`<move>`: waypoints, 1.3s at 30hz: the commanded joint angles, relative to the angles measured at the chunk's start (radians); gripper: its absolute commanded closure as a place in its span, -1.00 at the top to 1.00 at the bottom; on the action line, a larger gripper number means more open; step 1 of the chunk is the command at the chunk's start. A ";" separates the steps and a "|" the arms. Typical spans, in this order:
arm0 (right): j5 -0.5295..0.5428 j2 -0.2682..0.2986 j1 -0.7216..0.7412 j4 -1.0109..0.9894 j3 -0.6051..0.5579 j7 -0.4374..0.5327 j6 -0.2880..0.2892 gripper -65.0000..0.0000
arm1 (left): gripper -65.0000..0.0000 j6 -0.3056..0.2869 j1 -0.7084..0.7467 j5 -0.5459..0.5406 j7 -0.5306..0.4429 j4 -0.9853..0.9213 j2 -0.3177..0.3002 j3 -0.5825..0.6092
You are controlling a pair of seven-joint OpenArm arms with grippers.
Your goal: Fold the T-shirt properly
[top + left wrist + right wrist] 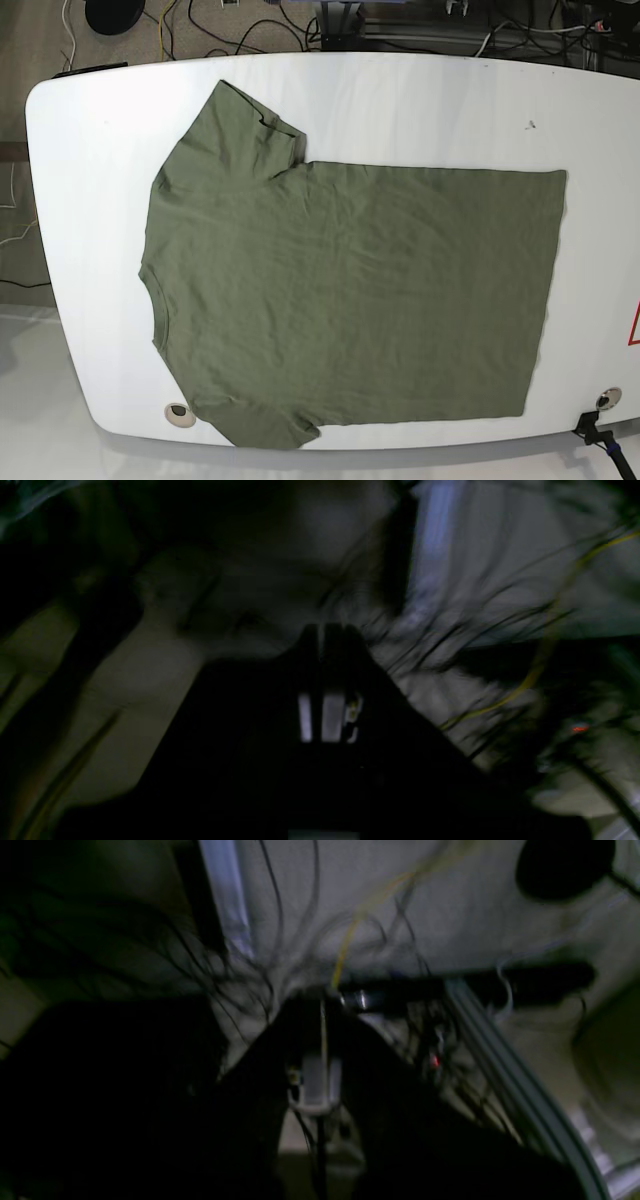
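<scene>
T-shirt [350,300] flat on worktop [420,110], both sleeves showing; wrist views dark, blurred: left end effector [322,635] and right end effector [320,1007] look pressed together.

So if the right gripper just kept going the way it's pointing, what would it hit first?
Hard to say: the blurred right gripper seems aimed at tangled cables on the floor, not the T-shirt. Depth is unclear.
</scene>
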 commanded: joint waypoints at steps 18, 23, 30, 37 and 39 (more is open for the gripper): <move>-0.016 0.193 -0.591 0.893 0.006 -0.010 -0.007 -1.00 | -1.00 -0.004 0.532 0.032 -0.051 0.838 -0.158 0.018; -0.021 0.241 -0.733 1.156 0.045 -0.047 -0.012 -1.00 | -1.00 -0.003 0.700 0.059 -0.045 1.136 -0.208 -0.021; -0.002 0.262 -0.820 1.387 0.119 -0.074 -0.002 -1.00 | -1.00 -0.017 0.829 0.066 -0.048 1.358 -0.227 -0.125; 0.027 0.271 -0.824 1.681 0.176 -0.132 0.006 -1.00 | -1.00 -0.029 0.903 0.087 -0.014 1.636 -0.231 -0.264; 0.040 0.272 -0.811 1.758 0.185 -0.167 0.006 -1.00 | -1.00 -0.033 0.910 0.092 -0.005 1.706 -0.227 -0.307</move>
